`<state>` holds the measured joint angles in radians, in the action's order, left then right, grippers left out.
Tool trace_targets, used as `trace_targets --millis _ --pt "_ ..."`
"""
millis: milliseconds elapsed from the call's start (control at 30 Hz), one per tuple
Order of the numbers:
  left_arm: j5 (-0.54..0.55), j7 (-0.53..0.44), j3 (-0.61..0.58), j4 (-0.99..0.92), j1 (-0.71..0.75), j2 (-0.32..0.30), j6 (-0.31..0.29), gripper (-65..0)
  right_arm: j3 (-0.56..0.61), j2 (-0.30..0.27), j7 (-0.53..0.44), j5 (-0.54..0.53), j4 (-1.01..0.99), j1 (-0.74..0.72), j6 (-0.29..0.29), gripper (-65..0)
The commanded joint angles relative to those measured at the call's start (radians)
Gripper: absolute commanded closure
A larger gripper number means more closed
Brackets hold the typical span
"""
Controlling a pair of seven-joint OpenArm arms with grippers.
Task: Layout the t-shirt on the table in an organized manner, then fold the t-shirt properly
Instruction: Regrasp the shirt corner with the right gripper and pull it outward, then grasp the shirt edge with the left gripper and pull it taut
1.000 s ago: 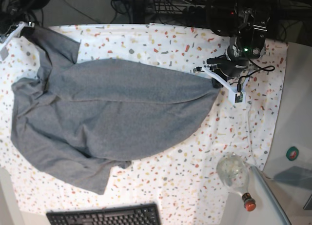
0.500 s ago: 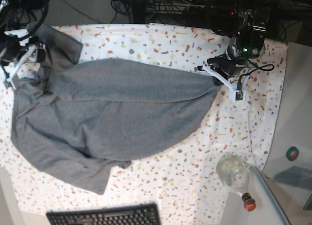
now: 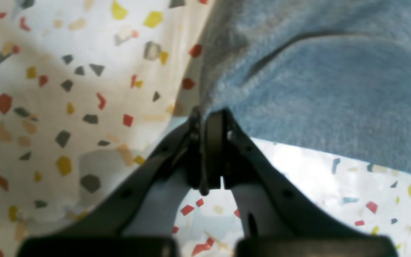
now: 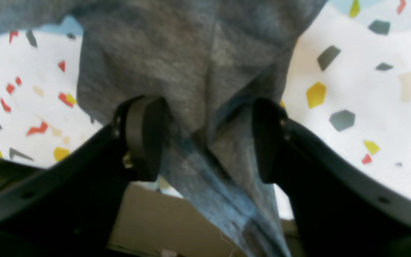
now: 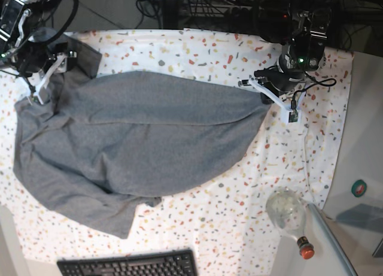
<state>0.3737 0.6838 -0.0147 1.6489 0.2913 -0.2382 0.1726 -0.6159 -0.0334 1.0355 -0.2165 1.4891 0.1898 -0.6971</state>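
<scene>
The heather-grey t-shirt (image 5: 143, 138) lies spread and rumpled across the speckled table (image 5: 239, 228). My left gripper (image 5: 265, 98) is at the shirt's right tip. In the left wrist view the left gripper (image 3: 207, 119) is shut, pinching the shirt's edge (image 3: 334, 89) just above the table (image 3: 66, 89). My right gripper (image 5: 48, 84) is at the shirt's upper left corner. In the right wrist view the right gripper (image 4: 205, 139) is open, with a bunched fold of shirt (image 4: 191, 53) lying between its two pads (image 4: 145, 135) on the table (image 4: 369, 71).
A clear bottle (image 5: 287, 213) with a red cap lies on the plain grey surface at the lower right. A black keyboard (image 5: 128, 265) sits at the bottom edge. A teal round object (image 5: 359, 188) is at the far right. Cables and equipment crowd the top edge.
My right arm has moved in from the table's left edge, down and to the right, onto the shirt's upper left corner. The left gripper has stayed put, holding the right tip.
</scene>
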Motion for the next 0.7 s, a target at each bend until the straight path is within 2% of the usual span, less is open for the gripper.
trace_targets --millis 0,100,267,333,467,667 --pt "0.000 -0.019 0.003 0.015 -0.004 -0.006 0.000 0.0 -0.005 -0.012 -0.014 -0.011 0.009 -0.011 -0.001 -27.2" --pt "0.000 -0.020 0.003 0.015 -0.004 -0.008 0.000 0.0 -0.005 -0.012 -0.014 -0.011 0.011 -0.019 -0.001 -12.8" --pt "0.000 -0.020 0.003 0.015 -0.004 -0.011 0.000 0.0 -0.006 -0.012 -0.011 -0.014 0.031 -0.014 -0.001 -8.3" --pt "0.000 -0.020 0.003 0.014 -0.004 -0.013 0.000 0.0 -0.006 -0.012 -0.005 -0.036 0.049 -0.006 -0.001 -1.4" --pt "0.000 -0.019 0.003 0.015 -0.004 -0.010 0.000 0.0 -0.006 -0.026 -0.005 -0.133 0.072 0.030 -0.001 0.0" --pt "0.008 -0.017 0.003 0.024 -0.007 -0.006 0.000 0.0 -0.006 -0.027 -0.005 -0.137 0.069 0.030 -0.001 0.0"
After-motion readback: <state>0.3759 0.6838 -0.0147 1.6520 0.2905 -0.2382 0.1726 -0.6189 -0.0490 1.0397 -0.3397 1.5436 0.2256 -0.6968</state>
